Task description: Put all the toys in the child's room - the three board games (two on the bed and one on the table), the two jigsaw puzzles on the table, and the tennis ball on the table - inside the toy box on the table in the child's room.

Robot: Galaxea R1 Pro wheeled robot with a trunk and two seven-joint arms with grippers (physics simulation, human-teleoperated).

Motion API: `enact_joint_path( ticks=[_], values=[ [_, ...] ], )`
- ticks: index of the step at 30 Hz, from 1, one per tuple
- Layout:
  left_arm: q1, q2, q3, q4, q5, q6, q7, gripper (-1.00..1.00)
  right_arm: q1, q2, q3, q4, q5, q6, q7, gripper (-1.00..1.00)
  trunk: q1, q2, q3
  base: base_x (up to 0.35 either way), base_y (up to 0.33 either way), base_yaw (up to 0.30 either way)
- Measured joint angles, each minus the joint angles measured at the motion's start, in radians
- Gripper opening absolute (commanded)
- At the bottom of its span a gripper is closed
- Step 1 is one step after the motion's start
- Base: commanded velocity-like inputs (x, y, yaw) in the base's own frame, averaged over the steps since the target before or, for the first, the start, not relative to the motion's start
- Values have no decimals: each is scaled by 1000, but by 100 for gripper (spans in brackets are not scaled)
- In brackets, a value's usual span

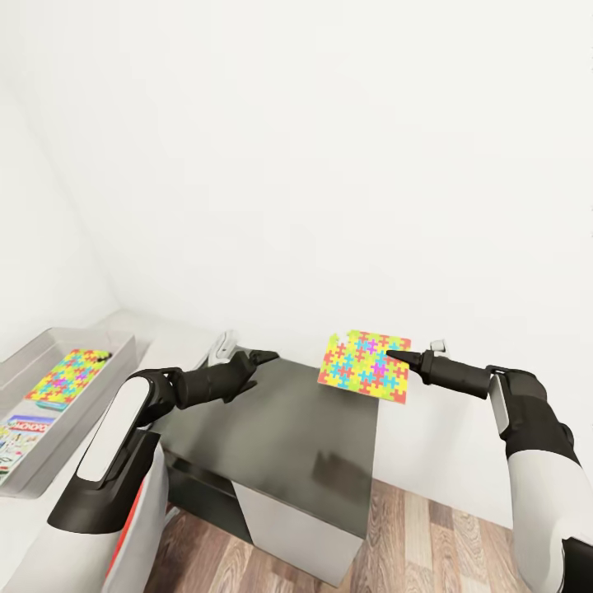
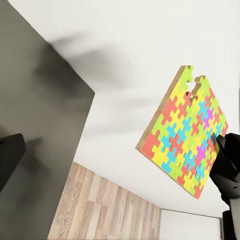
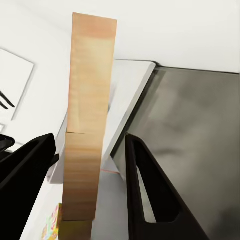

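My right gripper point(image 1: 392, 356) is shut on a multicoloured jigsaw puzzle point(image 1: 366, 366), holding it in the air over the far right edge of a dark cabinet. The right wrist view has this puzzle point(image 3: 87, 115) edge-on as a wood-coloured strip between the black fingers point(image 3: 150, 190). In the left wrist view the same puzzle point(image 2: 185, 135) faces me. My left gripper point(image 1: 262, 357) hangs open and empty over the cabinet, left of the puzzle. The light grey toy box point(image 1: 123, 356) lies on the table point(image 1: 177, 333) at far left. A second jigsaw puzzle point(image 1: 67, 376) and a printed board game point(image 1: 21, 436) lie inside it.
The dark grey cabinet top point(image 1: 280, 420) stands lower than the table, between both arms. A white wall rises close behind it. Wood plank floor point(image 1: 412, 535) shows at the lower right.
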Motion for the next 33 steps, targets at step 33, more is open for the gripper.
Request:
enact_joint_path(
  ticks=[33],
  values=[
    [0,0,-1,0,0,0,0,100,2,1,2,-60,2,0,0,-100,-127,232,158,0,0,11]
  ],
)
